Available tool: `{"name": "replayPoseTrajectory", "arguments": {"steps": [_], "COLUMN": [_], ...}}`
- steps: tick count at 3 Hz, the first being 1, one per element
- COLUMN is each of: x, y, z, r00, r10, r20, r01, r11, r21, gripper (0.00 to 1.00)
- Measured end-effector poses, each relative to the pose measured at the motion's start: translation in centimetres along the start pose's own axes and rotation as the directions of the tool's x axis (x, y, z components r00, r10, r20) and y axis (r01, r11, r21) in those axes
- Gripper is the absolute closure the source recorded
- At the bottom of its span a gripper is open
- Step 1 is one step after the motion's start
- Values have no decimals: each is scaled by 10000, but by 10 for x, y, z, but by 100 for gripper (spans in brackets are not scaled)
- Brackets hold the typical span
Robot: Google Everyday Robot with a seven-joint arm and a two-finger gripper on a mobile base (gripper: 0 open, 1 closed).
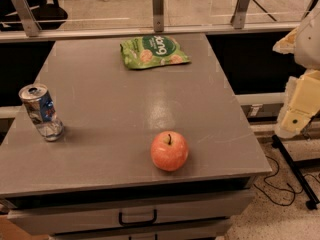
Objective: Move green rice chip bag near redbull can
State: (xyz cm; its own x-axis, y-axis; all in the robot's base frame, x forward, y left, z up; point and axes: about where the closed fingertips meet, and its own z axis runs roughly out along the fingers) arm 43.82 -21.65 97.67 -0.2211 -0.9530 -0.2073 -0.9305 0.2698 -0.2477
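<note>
My gripper [299, 109] hangs beyond the right edge of the table [115, 109], level with its middle; whether it is open or closed I cannot tell. My cream arm rises from it toward the view's upper right corner. The green rice chip bag [154, 51] lies flat at the far edge, well apart from the redbull can [41, 111] standing near the left edge. Step in hand, as I judge it, is the reach: descend from above, pinch the crinkly bag mid-body, and avoid the apple [169, 150] at front.

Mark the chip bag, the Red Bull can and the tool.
green rice chip bag [159, 47], camera view, dark green oval.
redbull can [45, 110], camera view, blue label on its side.
tool [297, 113], camera view, cream body at right edge, beside the table.
</note>
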Motion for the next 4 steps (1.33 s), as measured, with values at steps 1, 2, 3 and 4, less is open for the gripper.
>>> {"name": "replayPoseTrajectory", "arguments": {"steps": [1, 2, 3, 4], "x": [0, -7, -53, -122], "y": [0, -6, -34, -79], "z": [0, 8, 26, 39], "r00": [10000, 9998, 9884, 9546], "r10": [0, -38, -518, -1010], "r20": [2, 192, 1430, 2802], "r01": [0, 41, 511, 852], "r11": [10000, 9999, 9987, 9940], "r21": [1, -136, 85, 679], "gripper": [0, 0, 0, 0]}}
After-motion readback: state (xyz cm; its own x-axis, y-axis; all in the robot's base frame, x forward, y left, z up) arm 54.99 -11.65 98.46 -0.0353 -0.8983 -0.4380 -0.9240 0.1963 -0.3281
